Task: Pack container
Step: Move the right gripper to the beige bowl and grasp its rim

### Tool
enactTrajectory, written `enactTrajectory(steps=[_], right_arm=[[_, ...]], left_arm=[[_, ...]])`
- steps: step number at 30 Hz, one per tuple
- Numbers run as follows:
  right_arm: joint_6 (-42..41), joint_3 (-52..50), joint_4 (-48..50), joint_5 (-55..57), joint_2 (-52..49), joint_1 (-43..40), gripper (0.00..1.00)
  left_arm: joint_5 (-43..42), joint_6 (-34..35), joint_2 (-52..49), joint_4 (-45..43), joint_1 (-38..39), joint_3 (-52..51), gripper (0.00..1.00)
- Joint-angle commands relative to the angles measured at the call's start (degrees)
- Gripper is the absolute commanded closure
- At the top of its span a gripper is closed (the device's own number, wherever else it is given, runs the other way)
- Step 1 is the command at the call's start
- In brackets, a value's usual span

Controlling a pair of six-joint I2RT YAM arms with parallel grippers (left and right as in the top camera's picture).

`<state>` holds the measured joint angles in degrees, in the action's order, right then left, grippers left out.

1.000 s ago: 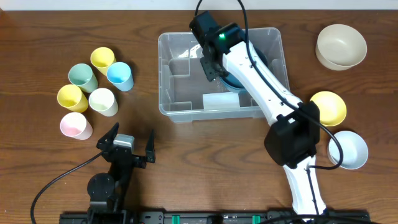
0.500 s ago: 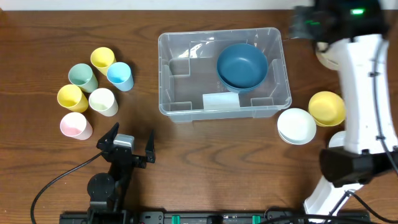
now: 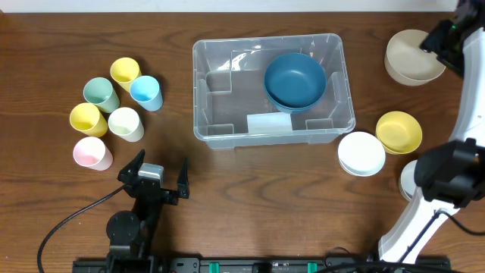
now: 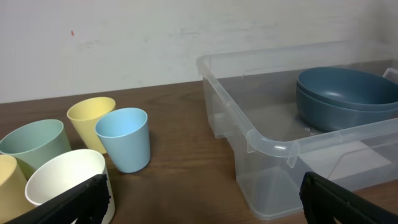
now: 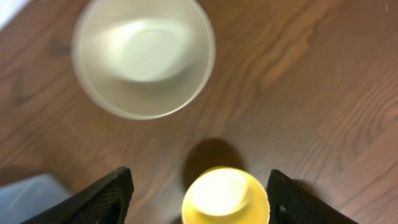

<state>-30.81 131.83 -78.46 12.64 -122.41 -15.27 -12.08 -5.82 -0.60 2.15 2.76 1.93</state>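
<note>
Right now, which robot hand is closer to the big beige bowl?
Right. The right hand is just beside the beige bowl, while the left hand is far across the table, near the cups.

The right arm (image 3: 405,224) is made of long white tubes with chunky black joints. The left arm (image 3: 123,227) is all black, with a small grey block on top. The left gripper (image 3: 161,164) has black jaws. A thin black cable (image 3: 76,213) curls away from it.
</note>
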Motion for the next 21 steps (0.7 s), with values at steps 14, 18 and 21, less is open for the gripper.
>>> enactTrajectory(steps=[14,18,21], right_arm=[[-1.86,-0.33,6.51,-8.59,-15.54,-8.04,0.37],[-1.68,-0.33,8.09,-8.66,-17.77,-7.93,0.41],[-1.25,-0.33,9.77,-8.96,-19.06,-7.91,0.44]], left_arm=[[-0.79,0.31,0.31,0.74,-0.24,-1.66,0.02],[-0.79,0.31,0.31,0.74,-0.24,-1.66,0.02],[-0.79,0.31,0.31,0.74,-0.24,-1.66,0.02]])
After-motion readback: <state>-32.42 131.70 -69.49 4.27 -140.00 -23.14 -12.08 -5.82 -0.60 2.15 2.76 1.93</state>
